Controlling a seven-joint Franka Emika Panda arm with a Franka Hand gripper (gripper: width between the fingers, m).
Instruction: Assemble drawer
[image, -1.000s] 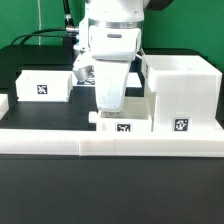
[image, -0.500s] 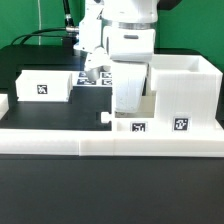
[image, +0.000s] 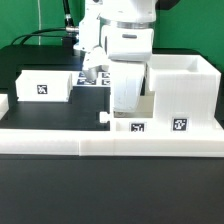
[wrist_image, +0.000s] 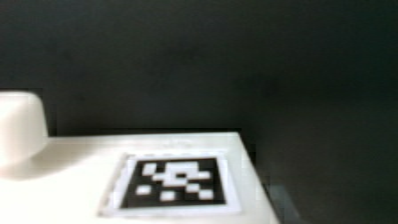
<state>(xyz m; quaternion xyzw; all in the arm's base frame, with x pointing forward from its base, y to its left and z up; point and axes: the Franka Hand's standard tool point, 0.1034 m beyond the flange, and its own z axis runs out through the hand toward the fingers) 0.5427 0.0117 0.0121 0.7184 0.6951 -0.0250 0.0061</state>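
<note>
Shifted toward the exterior view's right, the gripper (image: 124, 108) (grip hidden, cannot tell) has slid the small drawer (image: 130, 124) partly into its housing (image: 182, 90).

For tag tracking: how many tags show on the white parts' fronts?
3: low box at the exterior view's left, small middle part, tall box at its right. Arm may hide others.

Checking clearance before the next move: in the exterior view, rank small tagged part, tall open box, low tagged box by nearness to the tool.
1. small tagged part: just beneath the tool.
2. tall open box: beside it, exterior view's right.
3. low tagged box: farther off, exterior view's left.
</note>
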